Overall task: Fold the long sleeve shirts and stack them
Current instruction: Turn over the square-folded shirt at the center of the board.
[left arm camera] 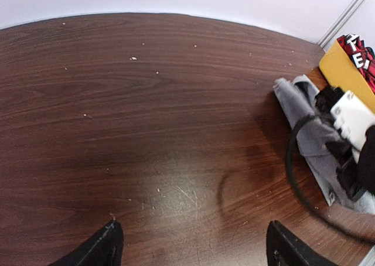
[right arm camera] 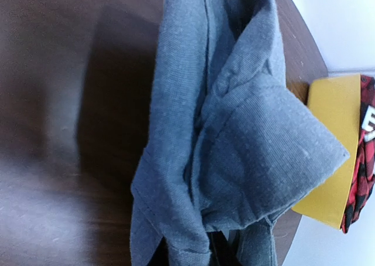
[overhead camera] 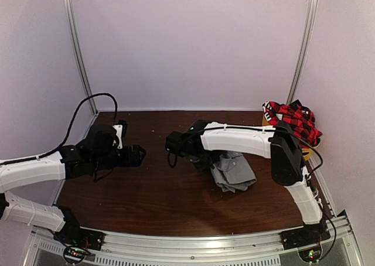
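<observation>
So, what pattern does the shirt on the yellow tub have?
Red-and-black plaid. The shirt shows best in the top view.

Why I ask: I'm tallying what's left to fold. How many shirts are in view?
2. The grey shirt is bunched on the table, right of centre; the plaid shirt is draped over the yellow tub, far right. Others may be hidden beneath it.
</observation>
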Controlling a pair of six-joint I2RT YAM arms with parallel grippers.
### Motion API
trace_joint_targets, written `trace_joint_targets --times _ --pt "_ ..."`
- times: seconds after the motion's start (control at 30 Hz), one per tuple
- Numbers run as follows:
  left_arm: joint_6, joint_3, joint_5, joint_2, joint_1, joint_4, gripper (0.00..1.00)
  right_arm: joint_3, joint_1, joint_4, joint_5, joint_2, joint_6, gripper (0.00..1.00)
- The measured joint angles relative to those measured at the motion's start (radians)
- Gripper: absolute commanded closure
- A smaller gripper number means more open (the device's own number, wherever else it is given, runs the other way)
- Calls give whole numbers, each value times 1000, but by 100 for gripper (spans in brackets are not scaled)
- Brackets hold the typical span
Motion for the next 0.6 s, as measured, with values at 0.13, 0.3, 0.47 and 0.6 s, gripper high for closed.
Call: trace_joint_targets --times 0.13,0.3,0.47,0.6 --pt "0 9 -30 -21 0 -27 14 88 101 4 -50 74 14 57" --pt "0 16 -65 -57 0 -48 13 177 194 50 -141 130 19 31" --pt "0 16 -92 -90 0 -72 13 164 235 155 -258 124 4 17" --pt "-4 13 -90 -95 0 -63 13 1 238 283 -335 7 -13 13"
